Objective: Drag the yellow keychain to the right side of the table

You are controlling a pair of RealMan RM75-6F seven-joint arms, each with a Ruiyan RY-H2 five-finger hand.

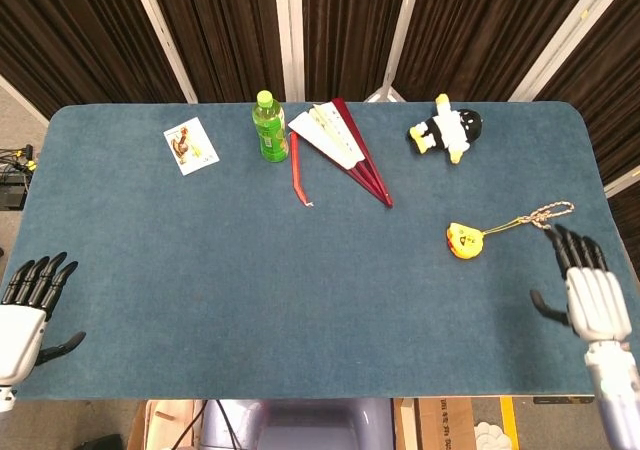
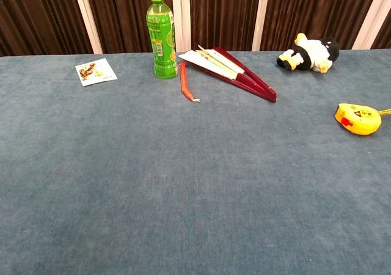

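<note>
— Yellow keychain (image 1: 463,240) lies on the blue table (image 1: 250,300) toward its right side, its cord trailing up to a knotted loop (image 1: 552,211) near the right edge. Is anything holding it?

— No. The right hand (image 1: 590,295) hovers just below the loop, fingers spread, gripping nothing. The left hand (image 1: 25,315) sits at the far left edge, also spread and empty.

— So which step is this?

— I'd judge the keychain is already well right; a further drag would need the hand to catch the loop first.

— Do the views differ?

— The head view shows both hands and the cord. The chest view shows neither hand, only the keychain's body, plus the bottle (image 2: 161,35) and plush toy (image 2: 310,53) side-on.
</note>
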